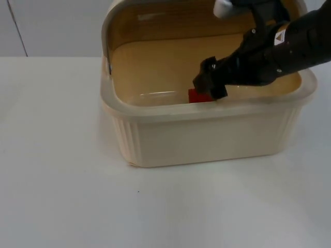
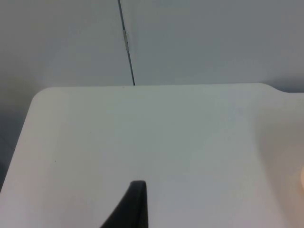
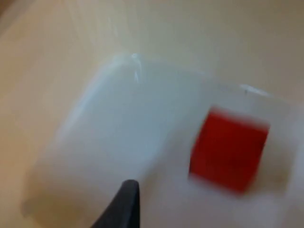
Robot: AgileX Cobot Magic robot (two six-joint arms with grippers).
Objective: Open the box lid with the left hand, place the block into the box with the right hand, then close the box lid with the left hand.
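One red block is lying inside the open box; right gripper is hovering over it, fingers' state unclear to us; we are judging placing done, lid-closing by the waiting left gripper next

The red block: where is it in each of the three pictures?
Top view: the red block lies inside the box, by its near wall, just under the right gripper.
Left wrist view: not in it; this looks at the table.
Right wrist view: the block lies on the box floor.
Shared landmark: the box.
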